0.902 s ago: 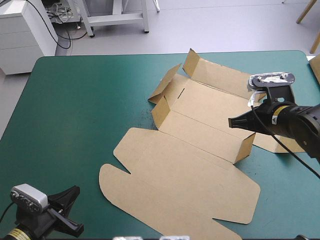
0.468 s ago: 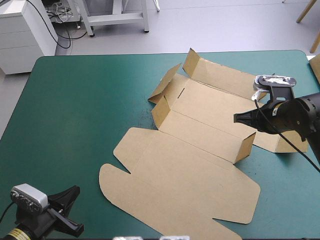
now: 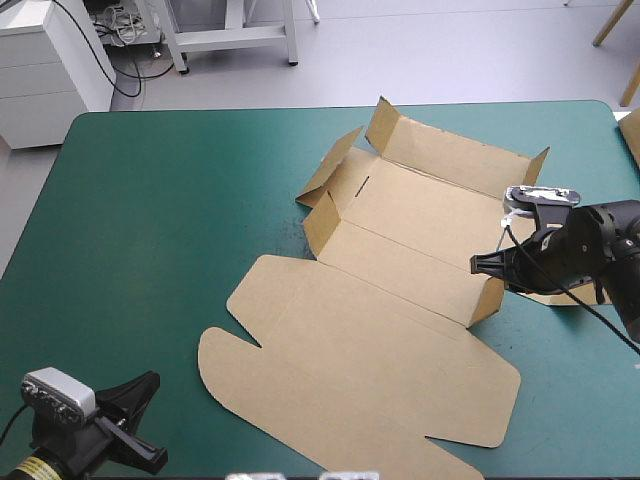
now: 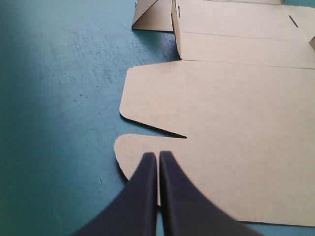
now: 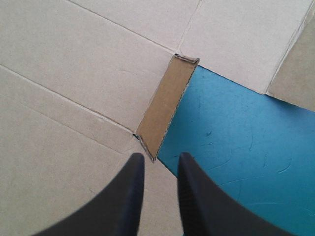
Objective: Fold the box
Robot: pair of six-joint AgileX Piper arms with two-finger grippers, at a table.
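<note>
Two grippers are in view, and neither has hold of anything. The box lies a little right of the middle of the teal-green cover, a cut brown sheet only partly raised. Its broad lid panel, with rounded tabs at its near corners, lies flat toward the near edge of the table. Beyond it the long far wall and the flaps at the left end stand up from the base. At the right end of the tray part, a small end flap stands upright on its edge, with board to its left and bare cover to its right.

The right gripper hangs at this right end of the box, pointing mostly down by the end flap. Its black fingers are a narrow way apart, and the flap's near corner sits just ahead of the gap between the tips. Whether either tip touches the flap cannot be told.

The left gripper is at the near left corner of the table, well apart from the right one. It is pressed together into one pointed arch and aims at the rounded tab on the left end of the lid panel, near it but not touching.
</note>
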